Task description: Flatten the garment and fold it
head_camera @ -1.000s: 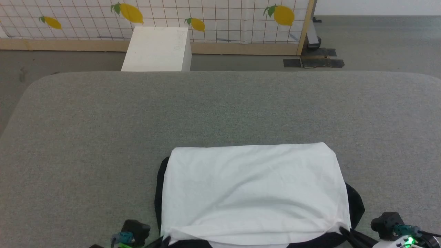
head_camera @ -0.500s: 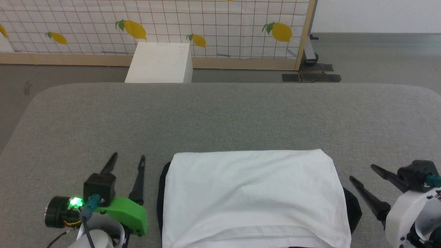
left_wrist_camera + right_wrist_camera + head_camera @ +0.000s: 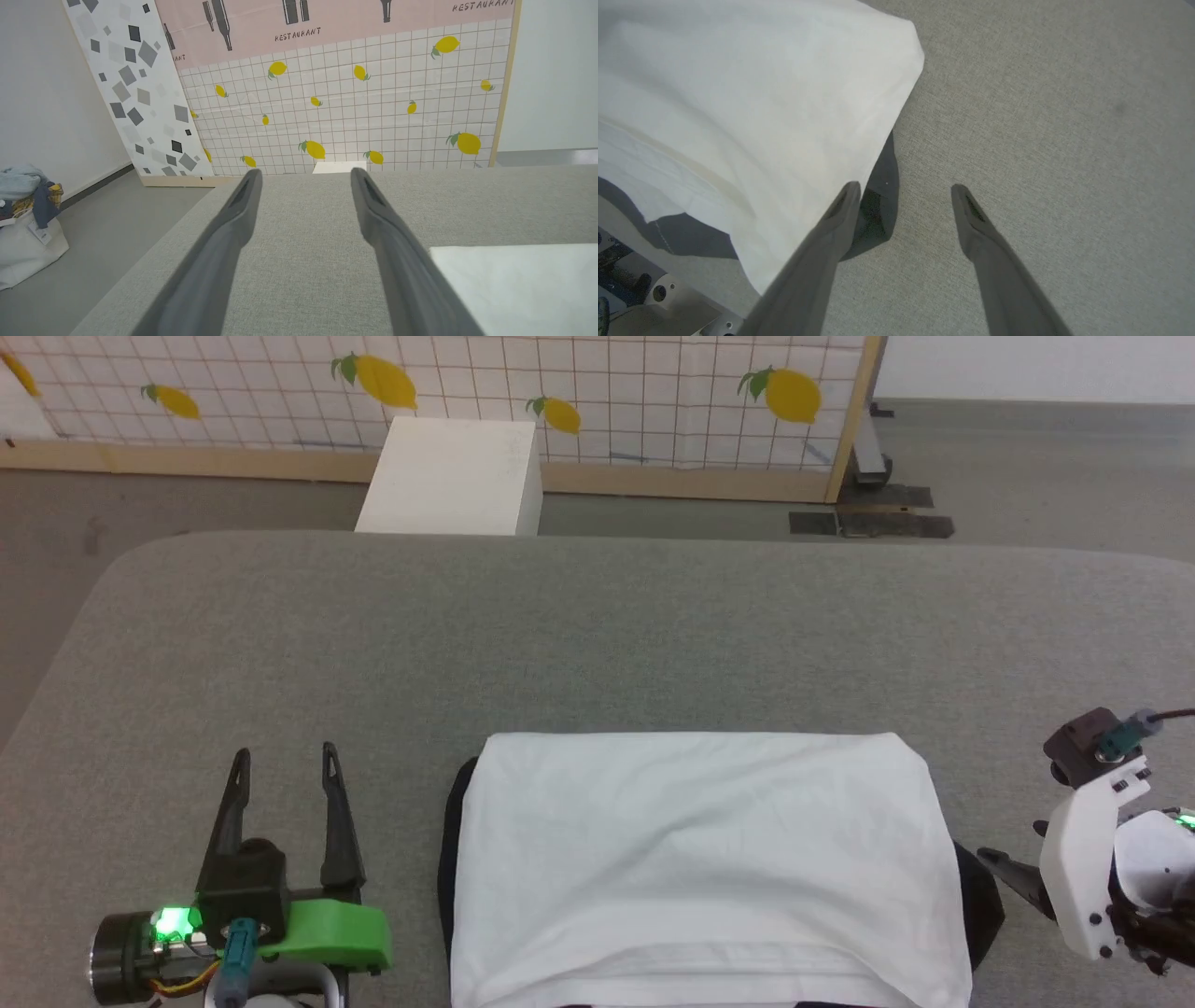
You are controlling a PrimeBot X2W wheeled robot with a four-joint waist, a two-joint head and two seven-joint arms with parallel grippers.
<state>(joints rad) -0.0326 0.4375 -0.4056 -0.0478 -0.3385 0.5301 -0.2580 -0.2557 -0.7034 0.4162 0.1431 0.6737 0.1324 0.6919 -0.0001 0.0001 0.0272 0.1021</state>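
I see the grey worktop (image 3: 597,635) spreading ahead of both tools. The garment (image 3: 700,868) lies on it as a folded white block, just right of my left tool (image 3: 285,753) and just left of my right tool (image 3: 903,187). A black sleeve (image 3: 883,186) peeks from under its edge. Both tools stand with jaws spread wide, empty. I cannot tell whether the right tool's inner finger touches cloth.
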